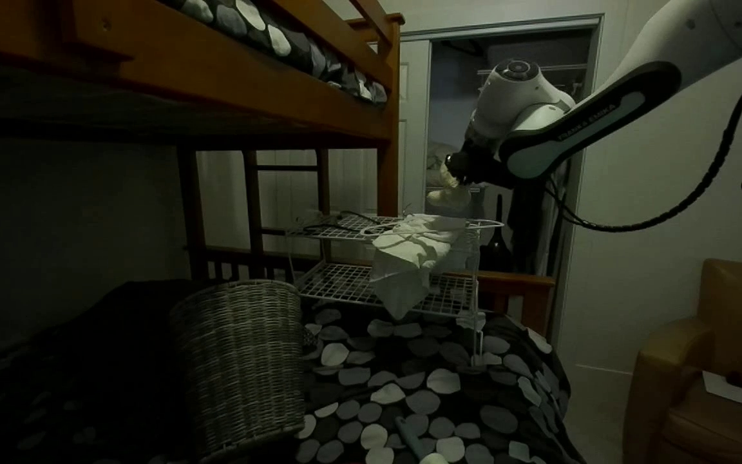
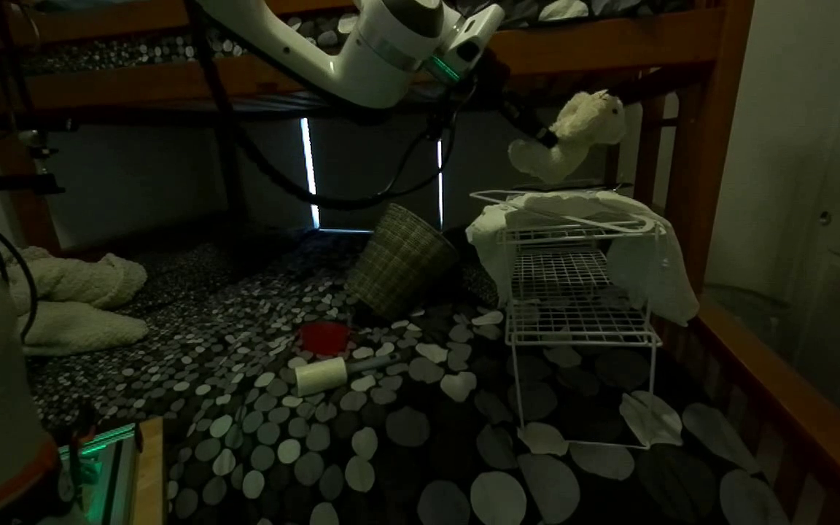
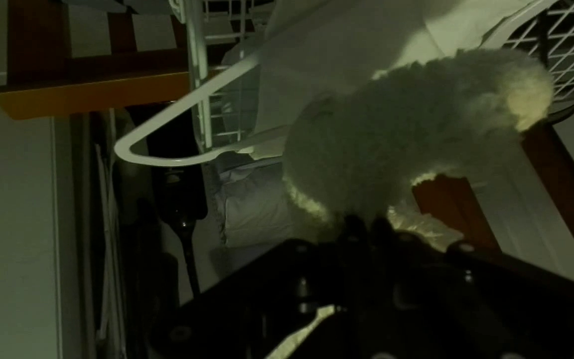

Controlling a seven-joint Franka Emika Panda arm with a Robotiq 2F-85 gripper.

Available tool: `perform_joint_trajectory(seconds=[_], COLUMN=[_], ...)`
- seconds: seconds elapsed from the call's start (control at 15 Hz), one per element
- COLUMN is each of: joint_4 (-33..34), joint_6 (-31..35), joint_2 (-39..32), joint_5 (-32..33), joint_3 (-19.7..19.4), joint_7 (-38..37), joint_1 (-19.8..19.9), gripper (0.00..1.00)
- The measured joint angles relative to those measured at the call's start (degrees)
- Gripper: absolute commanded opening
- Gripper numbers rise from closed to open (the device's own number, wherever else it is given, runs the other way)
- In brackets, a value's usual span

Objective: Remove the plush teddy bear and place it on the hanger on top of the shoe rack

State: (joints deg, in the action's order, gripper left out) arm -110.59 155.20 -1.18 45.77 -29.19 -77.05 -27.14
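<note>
One fluffy teddy bear (image 2: 574,135) is pinched in my gripper (image 2: 550,138), head toward 2 o'clock in an exterior view, and the hanger (image 2: 579,218) atop the shoe rack (image 2: 582,341) sits roughly at 6 o'clock from it, so I'm guessing mostly straight down tbh.

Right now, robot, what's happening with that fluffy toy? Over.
Gripper shut on plush teddy bear. Held clear of shoe rack, not yet placed. Hanger on rack's top; pale cloth draped there might interfere.
</note>
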Motion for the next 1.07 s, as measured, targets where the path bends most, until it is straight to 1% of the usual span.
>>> perform_joint_trajectory(seconds=[0.13,0.2,0.27,0.4,0.53,0.6,0.73,0.8,0.87,1.0,1.07], joint_4=[3.7,5.5,7.3,10.4,12.9,13.9,15.3,15.3,14.9,12.5,10.4], joint_6=[0.4,0.4,0.3,-1.4,-4.6,-6.8,-10.3,-10.8,-10.7,-10.1,-9.7], joint_2=[-4.4,-6.5,-8.5,-11.6,-13.4,-13.7,-12.8,-11.7,-10.0,-5.1,-2.2], joint_5=[-2.0,-3.3,-4.5,-6.3,-6.3,-5.9,-5.3,-4.5,-3.3,-1.5,-1.3], joint_3=[0.3,0.6,0.9,1.5,1.5,2.7,7.5,9.7,12.2,17.1,18.6], joint_7=[-0.7,-0.7,-0.6,-0.4,-0.6,-0.7,-0.6,-0.1,1.5,5.2,7.4], joint_1=[-0.1,-0.2,-0.2,-0.2,-0.2,0.9,4.9,6.4,7.6,9.2,9.0], gripper=[0.01,0.18,0.32,0.45,0.61,0.69,0.83,0.92,0.98,1.00,0.97])
